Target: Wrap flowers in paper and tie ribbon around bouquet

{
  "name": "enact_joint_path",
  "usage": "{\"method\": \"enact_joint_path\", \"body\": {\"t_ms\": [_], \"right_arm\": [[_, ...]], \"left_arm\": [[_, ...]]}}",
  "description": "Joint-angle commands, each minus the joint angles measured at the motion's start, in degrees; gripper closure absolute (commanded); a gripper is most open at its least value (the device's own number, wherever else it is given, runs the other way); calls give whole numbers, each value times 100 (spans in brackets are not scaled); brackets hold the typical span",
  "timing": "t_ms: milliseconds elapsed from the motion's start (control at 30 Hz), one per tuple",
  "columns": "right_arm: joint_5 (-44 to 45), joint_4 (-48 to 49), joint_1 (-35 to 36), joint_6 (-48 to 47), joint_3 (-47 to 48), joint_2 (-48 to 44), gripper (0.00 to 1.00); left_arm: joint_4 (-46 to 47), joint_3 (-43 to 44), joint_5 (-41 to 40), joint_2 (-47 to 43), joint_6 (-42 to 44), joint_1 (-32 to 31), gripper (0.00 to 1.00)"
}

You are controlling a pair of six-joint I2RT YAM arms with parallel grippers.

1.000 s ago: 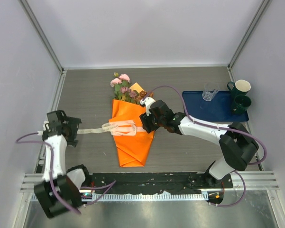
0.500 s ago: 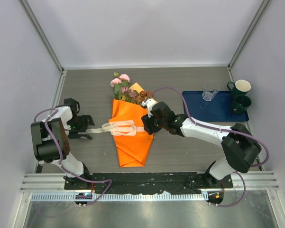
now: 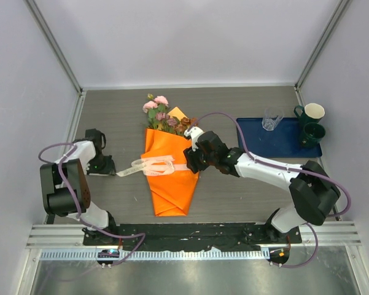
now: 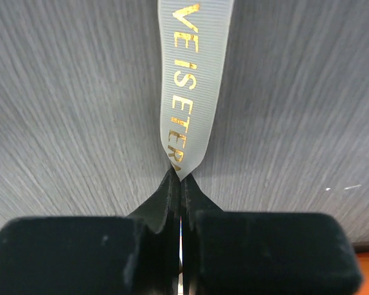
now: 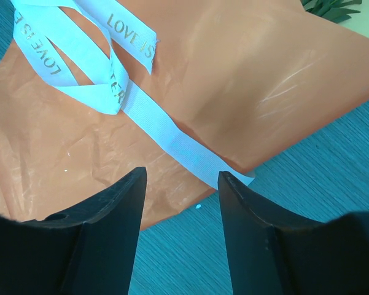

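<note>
ribbon (image 3: 153,166): lies crosswise over the bouquet (image 3: 169,184); long axis runs left to right
left gripper (image 4: 181,184): left of the bouquet; your jaws pinch the ribbon's left tail
right gripper (image 5: 181,178): at the bouquet's right edge; jaws spread; the free end lies just ahead, nearest this arm
</note>
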Motion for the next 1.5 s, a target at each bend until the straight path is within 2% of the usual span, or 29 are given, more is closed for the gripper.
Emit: {"method": "enact_joint_path", "body": {"t_ms": [0,133,200,233,267,333,400,467,633,700,933,1133,1333,1433,1467], "right_arm": [[33,142,2,107,11,-309,44],[24,116,1,168,-15,-362,44],[-10,125,1,169,-59,-379,44],[-54,151,-7,168,-76,-362,44],[-55,177,-16,116,-94,-336,44],[-237,212,-103,81,-94,-161,44],[-318,221,-227,2,2,-37,44],[-327,465,-227,-208,-50,24,43],[-318,599,-227,-710,-6,297,40],[-432,704,-227,-841,-32,394,39],[-248,1038,-95,-1097,-138,578,37],[339,890,168,-1334,11,947,36],[542,968,344,-1352,46,1167,37],[797,1160,520,-1361,-58,1211,42],[920,1223,590,-1343,-111,1168,48]], "left_arm": [[644,-104,-457,-409,377,6,100],[760,1,-658,-1156,1034,-177,100],[907,167,-494,-1760,1910,-388,100],[1126,316,-48,-2016,2367,-798,100],[1659,344,409,-2254,3242,-994,100],[2172,318,1044,-2826,3637,-1686,100],[2245,449,1703,-2907,3831,-1953,100],[2114,730,2562,-2670,3980,-2321,100],[1938,1169,3461,-1767,4543,-3253,100],[1945,1363,3978,-1510,4569,-3333,100],[1832,2058,4877,-359,4657,-3342,100],[1919,2120,5159,81,4596,-3351,100],[1945,1997,5274,249,4640,-3342,100],[2226,1733,5309,266,4420,-3351,100],[2279,1628,5335,275,4368,-3360,100]]}}
